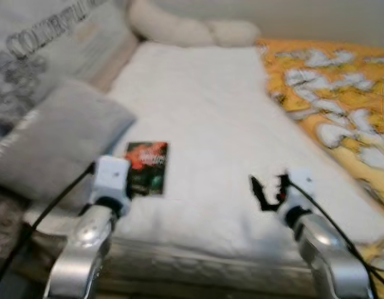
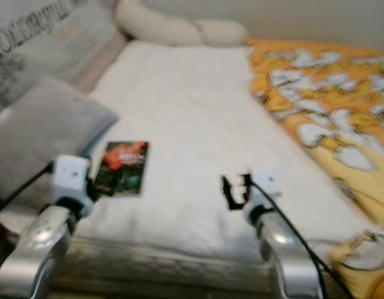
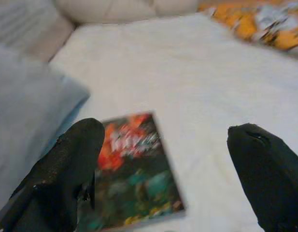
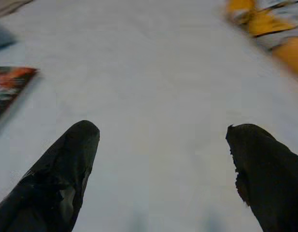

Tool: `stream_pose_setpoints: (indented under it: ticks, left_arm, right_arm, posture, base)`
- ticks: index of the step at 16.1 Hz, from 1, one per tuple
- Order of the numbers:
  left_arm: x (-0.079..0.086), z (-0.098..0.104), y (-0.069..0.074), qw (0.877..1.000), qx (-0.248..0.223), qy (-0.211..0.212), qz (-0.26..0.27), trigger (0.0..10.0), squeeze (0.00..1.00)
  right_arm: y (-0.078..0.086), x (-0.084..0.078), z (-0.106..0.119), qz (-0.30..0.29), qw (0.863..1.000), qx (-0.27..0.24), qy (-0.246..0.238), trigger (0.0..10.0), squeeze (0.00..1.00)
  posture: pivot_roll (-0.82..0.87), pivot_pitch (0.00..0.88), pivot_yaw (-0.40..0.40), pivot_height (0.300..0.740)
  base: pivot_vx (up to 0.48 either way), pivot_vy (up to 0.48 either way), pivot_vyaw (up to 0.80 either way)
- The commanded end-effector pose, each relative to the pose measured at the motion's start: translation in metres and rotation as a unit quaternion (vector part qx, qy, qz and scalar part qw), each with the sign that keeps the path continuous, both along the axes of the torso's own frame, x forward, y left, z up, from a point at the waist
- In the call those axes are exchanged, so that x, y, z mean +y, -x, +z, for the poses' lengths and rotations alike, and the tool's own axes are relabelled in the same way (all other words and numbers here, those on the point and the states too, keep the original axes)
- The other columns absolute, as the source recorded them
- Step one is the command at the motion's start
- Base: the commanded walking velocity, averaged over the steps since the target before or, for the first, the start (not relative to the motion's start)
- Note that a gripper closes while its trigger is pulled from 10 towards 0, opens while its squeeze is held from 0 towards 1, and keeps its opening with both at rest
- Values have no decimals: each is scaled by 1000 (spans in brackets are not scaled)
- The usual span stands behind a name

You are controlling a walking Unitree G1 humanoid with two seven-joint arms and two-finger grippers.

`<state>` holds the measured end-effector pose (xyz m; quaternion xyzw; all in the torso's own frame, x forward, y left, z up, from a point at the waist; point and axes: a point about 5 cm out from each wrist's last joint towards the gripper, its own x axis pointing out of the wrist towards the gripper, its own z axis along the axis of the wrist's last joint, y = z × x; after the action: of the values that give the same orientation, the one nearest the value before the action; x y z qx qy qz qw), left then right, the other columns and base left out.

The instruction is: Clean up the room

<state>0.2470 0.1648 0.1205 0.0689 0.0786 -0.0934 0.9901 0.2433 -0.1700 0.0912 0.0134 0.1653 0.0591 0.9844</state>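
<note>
A book with a dark green and red cover lies flat on the white bed sheet, near the bed's front left. My left gripper is open just in front of the book, fingers spread wide to either side of its near end. Its wrist block hides the book's lower left corner in the head views. My right gripper is open over bare sheet to the right of the book, its fingers apart with nothing between them.
A grey pillow lies left of the book, with a printed cushion behind it. A cream bolster sits at the head of the bed. An orange and white patterned blanket covers the right side.
</note>
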Motion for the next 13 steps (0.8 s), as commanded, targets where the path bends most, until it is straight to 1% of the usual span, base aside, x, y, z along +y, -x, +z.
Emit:
stream_pose_setpoints:
  ticks: [1,2,5,13]
  left_arm:
    - [7,3,0,1000,-6,-11,10,10000,0]
    - [8,2,3,1000,-4,-11,15,10000,0]
    - [8,-1,9,1000,2,-11,14,10000,0]
    - [5,-2,6,1000,4,-15,0,10000,0]
  right_arm:
    - [-1,6,2,11,1000,-4,-7,10000,0]
    - [1,5,-2,16,1000,6,-1,10000,0]
    - [-1,5,0,19,1000,5,0,10000,0]
    - [0,3,-2,9,1000,11,4,10000,0]
  posture:
    - [74,0,-27,740]
    - [79,0,-37,740]
    - [73,0,-37,740]
    - [54,0,-18,740]
  base:
    - [0,-330,0]
    - [0,-326,0]
    - [0,-328,0]
    - [0,-329,0]
